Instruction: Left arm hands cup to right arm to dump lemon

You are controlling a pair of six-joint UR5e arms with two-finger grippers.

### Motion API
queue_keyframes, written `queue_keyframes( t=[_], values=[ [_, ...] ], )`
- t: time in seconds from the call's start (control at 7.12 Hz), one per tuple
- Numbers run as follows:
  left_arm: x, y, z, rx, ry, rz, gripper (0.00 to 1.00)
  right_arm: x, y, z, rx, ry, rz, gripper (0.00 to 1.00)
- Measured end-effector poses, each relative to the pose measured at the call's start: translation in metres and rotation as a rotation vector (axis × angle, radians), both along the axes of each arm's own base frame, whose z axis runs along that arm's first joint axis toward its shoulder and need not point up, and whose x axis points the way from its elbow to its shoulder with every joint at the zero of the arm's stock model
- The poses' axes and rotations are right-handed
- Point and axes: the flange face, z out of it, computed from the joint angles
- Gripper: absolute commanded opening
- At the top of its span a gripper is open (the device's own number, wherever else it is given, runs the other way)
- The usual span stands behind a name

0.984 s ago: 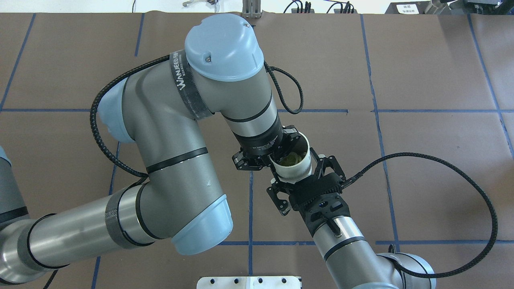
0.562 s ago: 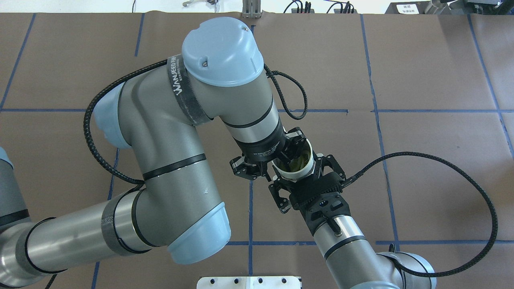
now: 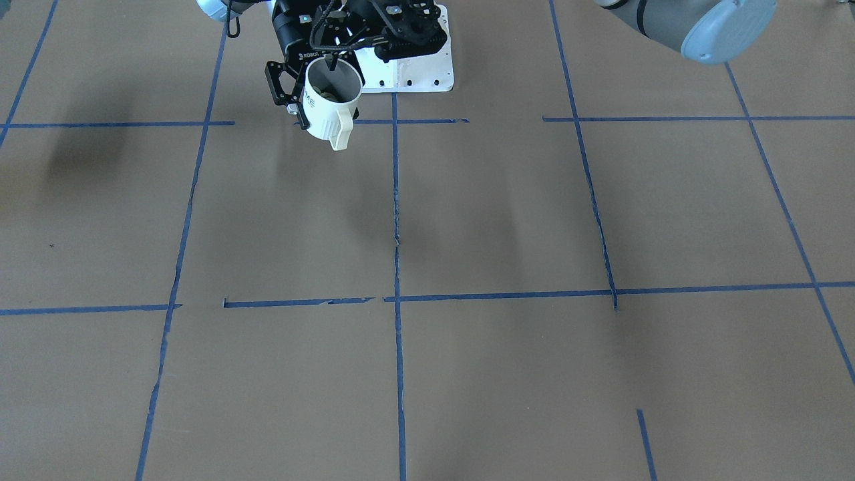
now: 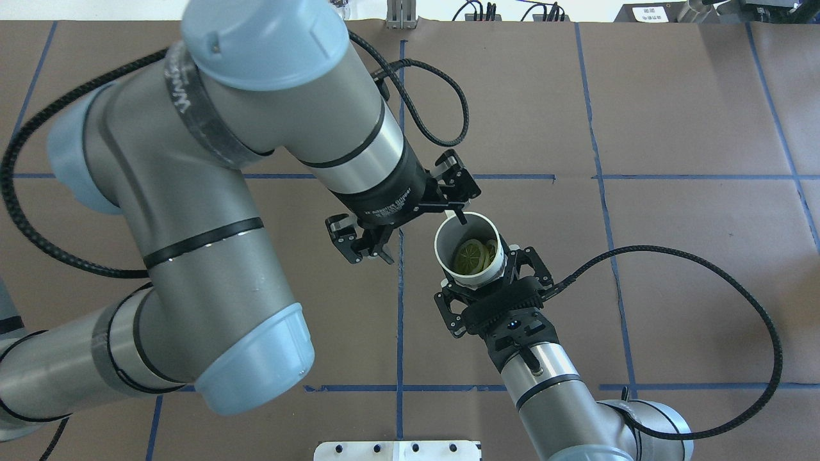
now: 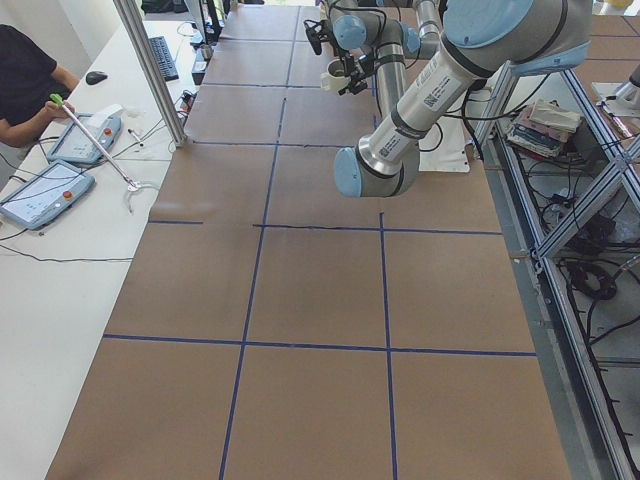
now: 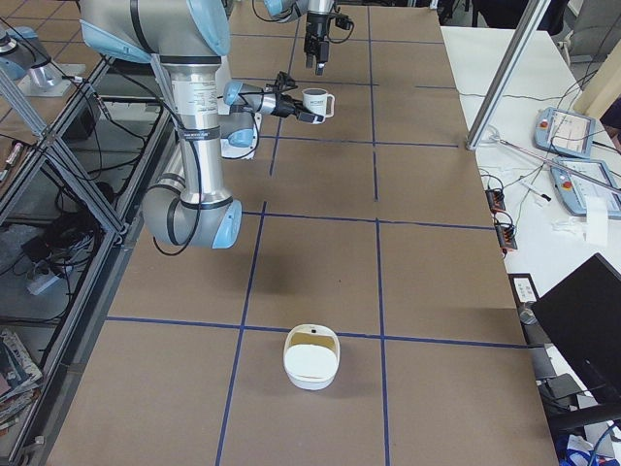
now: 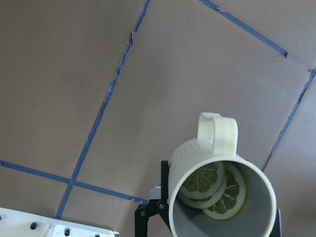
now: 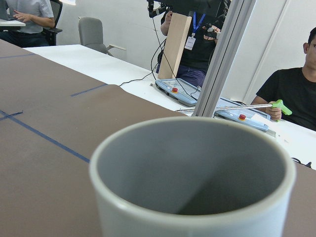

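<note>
The white smooth cup (image 4: 471, 256) is upright in the air, held by its body in my shut right gripper (image 4: 482, 289). Its squared handle (image 3: 340, 133) points away from the robot. Yellow-green lemon slices (image 7: 217, 185) lie inside it and also show in the overhead view (image 4: 473, 255). My left gripper (image 4: 419, 234) is open and empty, up and to the left of the cup. One of its fingertips (image 4: 460, 219) hangs at the cup's far rim. The cup's grey rim (image 8: 192, 163) fills the right wrist view.
A white bowl-like container (image 6: 310, 357) sits on the brown table toward the robot's right end. A white base plate (image 4: 397, 450) lies at the robot's edge. Operators sit at a side table with tablets (image 5: 50, 190), beyond a metal pole (image 6: 505, 78).
My left gripper has let go of the cup's rim, opened, and drawn back up and to the left. The cup stays in my right gripper, hardly moved.
</note>
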Motion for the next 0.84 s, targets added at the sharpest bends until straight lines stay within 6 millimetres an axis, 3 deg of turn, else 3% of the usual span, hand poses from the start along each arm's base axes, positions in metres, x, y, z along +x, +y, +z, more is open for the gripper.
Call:
queue_keyframes(
  t=[0.28,0.42,0.7,0.84],
  values=[
    [-0.048,-0.019,0.015,0.018,0.01,-0.078,1.0,0.01,-0.008,0.013,-0.028,-0.044,0.027,0.21],
    [-0.061,-0.027,0.028,0.024,-0.001,-0.099,1.0,0.026,-0.018,0.035,-0.084,-0.138,0.067,0.18],
    [-0.074,-0.039,0.052,0.042,-0.031,-0.113,1.0,0.083,-0.051,0.103,-0.157,-0.247,0.164,0.11],
    [-0.077,-0.04,0.06,0.047,-0.04,-0.112,1.0,0.123,-0.068,0.137,-0.182,-0.295,0.194,0.1]
  ],
)
